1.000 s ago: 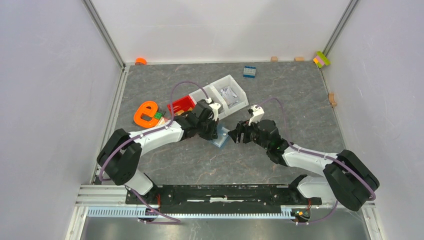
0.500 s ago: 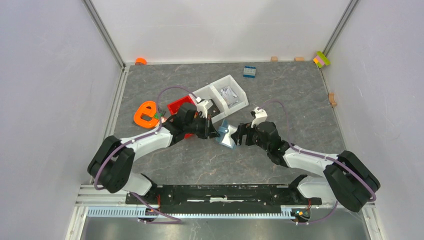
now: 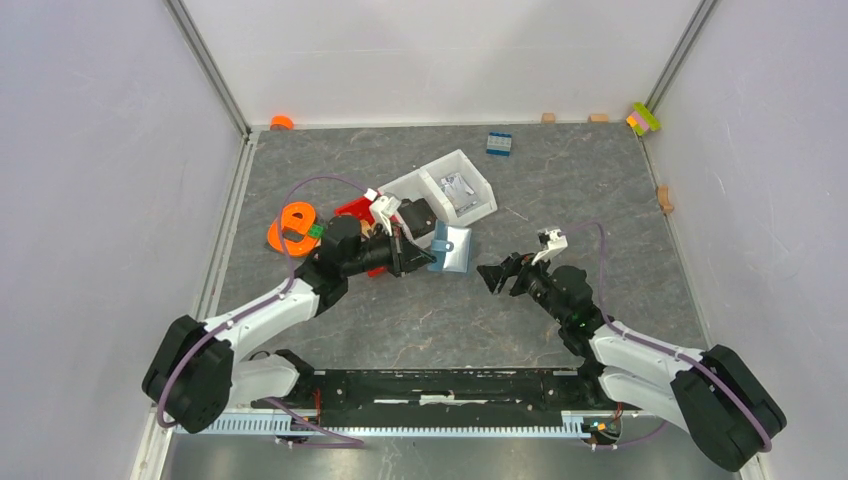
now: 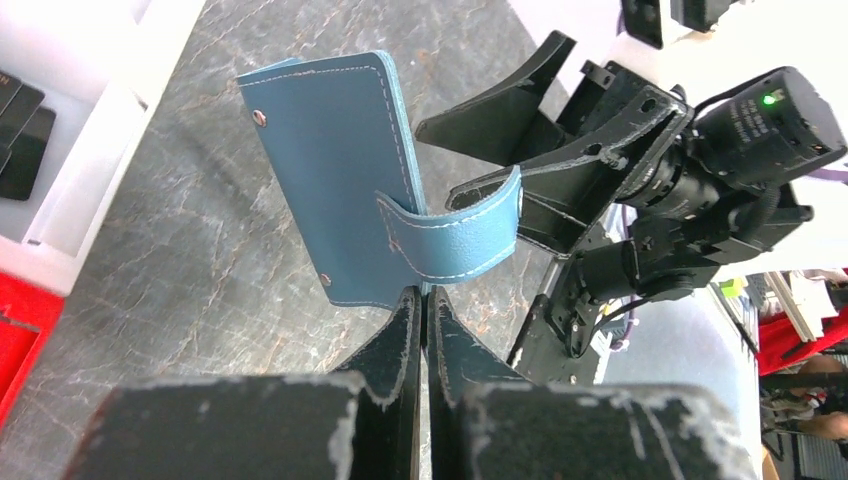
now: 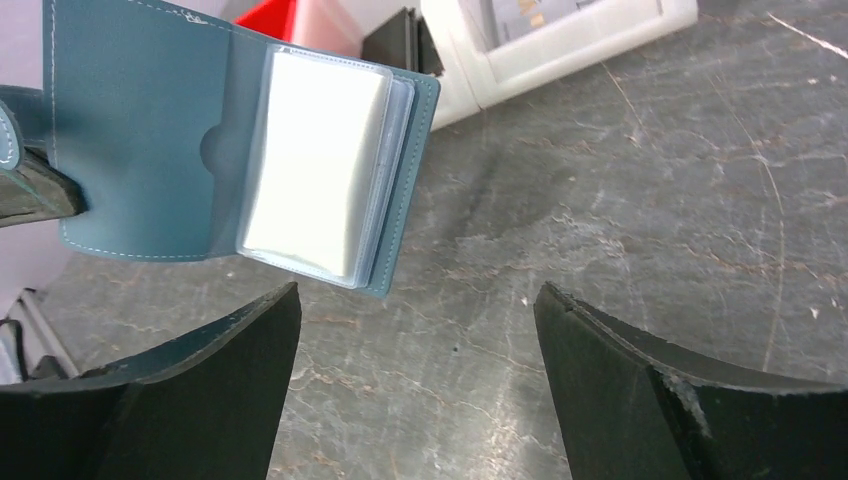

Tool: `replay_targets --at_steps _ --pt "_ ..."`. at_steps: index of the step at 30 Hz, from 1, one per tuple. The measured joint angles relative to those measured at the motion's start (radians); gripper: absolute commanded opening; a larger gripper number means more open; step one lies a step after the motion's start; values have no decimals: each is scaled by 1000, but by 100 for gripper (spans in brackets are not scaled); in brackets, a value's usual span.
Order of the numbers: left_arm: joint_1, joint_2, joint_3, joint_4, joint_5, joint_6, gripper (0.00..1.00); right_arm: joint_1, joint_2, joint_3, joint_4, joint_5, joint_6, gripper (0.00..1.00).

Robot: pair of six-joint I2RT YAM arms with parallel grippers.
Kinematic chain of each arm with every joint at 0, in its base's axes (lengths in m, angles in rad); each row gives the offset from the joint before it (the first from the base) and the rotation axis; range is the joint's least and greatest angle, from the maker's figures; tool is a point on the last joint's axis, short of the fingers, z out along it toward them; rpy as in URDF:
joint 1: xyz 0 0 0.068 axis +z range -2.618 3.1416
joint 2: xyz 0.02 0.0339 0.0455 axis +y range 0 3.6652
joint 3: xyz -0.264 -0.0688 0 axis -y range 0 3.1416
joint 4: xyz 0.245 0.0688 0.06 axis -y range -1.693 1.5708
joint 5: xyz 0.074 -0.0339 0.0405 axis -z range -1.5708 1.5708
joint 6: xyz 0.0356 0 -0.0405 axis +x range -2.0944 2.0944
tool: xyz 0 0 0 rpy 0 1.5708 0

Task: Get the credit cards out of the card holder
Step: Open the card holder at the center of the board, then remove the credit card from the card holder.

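We see the card holder [image 3: 453, 248] lifted over the grey marbled table [image 3: 580, 200] at frame centre, pinched shut at its edge by our left gripper [image 4: 421, 300]. Our right gripper [image 5: 417, 292] gapes wide, empty. White walls [image 3: 100, 200] enclose everything.

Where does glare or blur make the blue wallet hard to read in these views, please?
Right wrist view: the plastic sleeve of the wallet glares white, hiding whatever is inside. Left wrist view: the wallet is sharp, but the upper right background is blown out. Top view: the light is even, but the wallet is small.
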Motion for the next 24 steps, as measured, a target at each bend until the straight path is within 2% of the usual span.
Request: replay_targets --at_steps 10,24 --pt "0 -101 -63 104 31 -24 8 -16 -17 -25 82 -23 18 86" --pt "0 -134 -117 294 135 -82 10 -43 -56 -51 149 -60 42 85"
